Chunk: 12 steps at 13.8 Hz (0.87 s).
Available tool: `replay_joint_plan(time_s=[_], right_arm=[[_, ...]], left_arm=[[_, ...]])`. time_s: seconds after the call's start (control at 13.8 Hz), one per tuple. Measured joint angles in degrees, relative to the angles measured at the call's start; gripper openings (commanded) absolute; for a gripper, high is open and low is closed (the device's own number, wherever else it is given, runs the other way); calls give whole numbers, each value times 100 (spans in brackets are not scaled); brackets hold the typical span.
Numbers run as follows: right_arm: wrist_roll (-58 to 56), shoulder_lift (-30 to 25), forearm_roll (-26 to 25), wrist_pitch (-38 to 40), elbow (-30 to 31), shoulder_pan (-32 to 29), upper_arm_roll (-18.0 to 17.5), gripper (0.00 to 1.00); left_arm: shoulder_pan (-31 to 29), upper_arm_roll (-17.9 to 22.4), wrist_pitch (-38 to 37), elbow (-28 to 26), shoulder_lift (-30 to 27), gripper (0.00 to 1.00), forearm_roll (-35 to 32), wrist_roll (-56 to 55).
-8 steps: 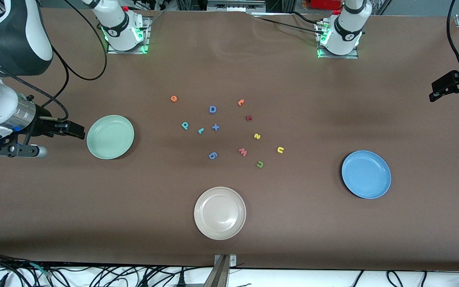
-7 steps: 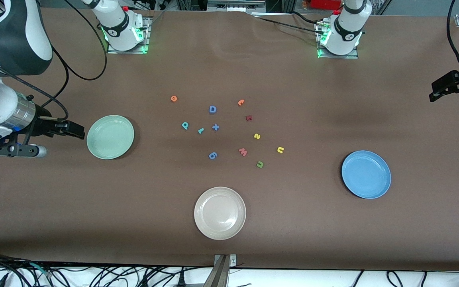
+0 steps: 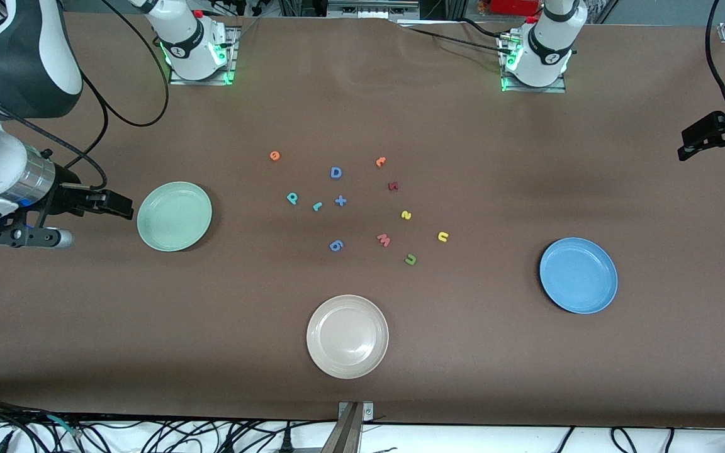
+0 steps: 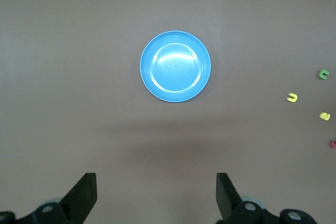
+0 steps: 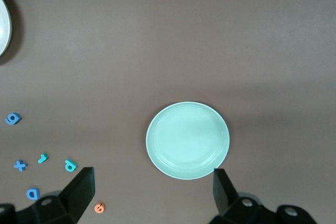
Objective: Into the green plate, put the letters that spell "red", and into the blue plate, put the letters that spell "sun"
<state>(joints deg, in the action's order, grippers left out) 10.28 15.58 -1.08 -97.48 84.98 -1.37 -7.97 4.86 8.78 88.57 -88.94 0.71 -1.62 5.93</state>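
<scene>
**Both arms parked wide, every letter loose in the middle of the table**

Starting closest to the front camera: the beige-white plate (image 3: 347, 336) sits near the table's front edge, about midway along it, empty and no part of this job. A step farther in, toward the left arm's end, lies the blue plate (image 3: 578, 275), also empty. The left gripper (image 3: 712, 135) hangs out by that end edge of the table, fingers spread wide with nothing between them, as the left wrist view shows.

Now the "sun" trio: the olive-green arch (image 3: 410, 259) nearest the front, the yellow arch (image 3: 443, 236) just beside it toward the blue plate, the yellow "s" (image 3: 406, 215) a little farther in. All three lie between the table's centre and the blue plate, so I'd judge them the left arm's business: a long inward reach.

The green plate (image 3: 174, 216) sits toward the right arm's end, empty. The right gripper (image 3: 107, 204) is high up just beside its rim on the end-edge side, fingers wide apart, holding nothing.

The "red" set is farther back: small teal "r" (image 3: 317, 206), teal "d" (image 3: 292, 198) beside it on the green-plate side, then the orange "e" (image 3: 275, 155) farthest of all. The key relation: the green plate lies between the right gripper and these letters, so that arm must pass over its own plate. The "d" looks the closest pick.
</scene>
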Motion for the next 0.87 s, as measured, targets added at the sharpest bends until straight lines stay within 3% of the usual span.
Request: replay_joint_plan(time_s=[0.87], right_arm=[[22,10,-1,157,2,-5,14,100]], left_arm=[[7,-1,0,0,52,100,0,0]])
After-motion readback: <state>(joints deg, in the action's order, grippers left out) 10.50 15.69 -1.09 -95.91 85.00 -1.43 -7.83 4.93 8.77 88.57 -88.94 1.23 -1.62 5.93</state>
